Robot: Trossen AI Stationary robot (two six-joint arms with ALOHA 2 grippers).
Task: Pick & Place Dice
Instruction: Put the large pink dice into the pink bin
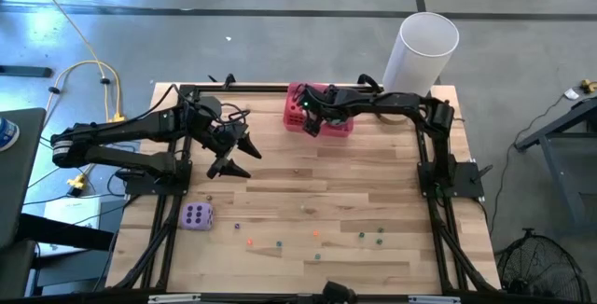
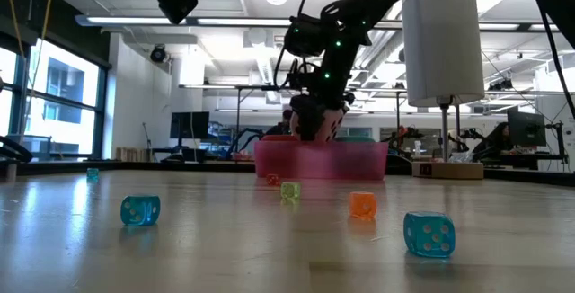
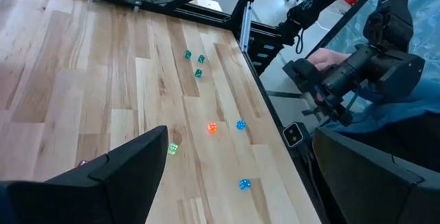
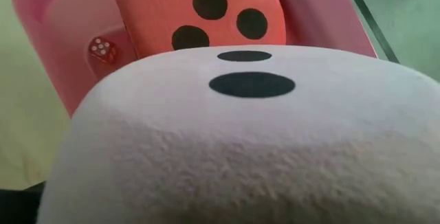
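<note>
A pale pink die (image 4: 247,148) fills my right wrist view and hides the fingers. In the low view the pink die (image 2: 316,124) sits just above the rim of the pink tray (image 2: 359,160), with my right gripper (image 2: 316,136) open around it. Beyond it, a red die (image 4: 206,11) and a tiny red one (image 4: 101,50) lie in the tray (image 1: 294,94). A purple die (image 1: 197,216) rests on the table at the near left. Several tiny dice (image 2: 140,209) are scattered on the near half. My left gripper (image 1: 241,155) hangs open in the air over the table's left. My right gripper comes at the pink die from above, slanting down over the tray. The die itself hides the fingers, so I cannot tell whether they touch it or what it rests on.
A tall white cylinder (image 1: 424,52) stands at the far right corner, to the right of the tray. Black frame rails (image 1: 429,183) run along the table's edges. A person's hand (image 3: 328,60) shows beyond the table's edge in the left wrist view.
</note>
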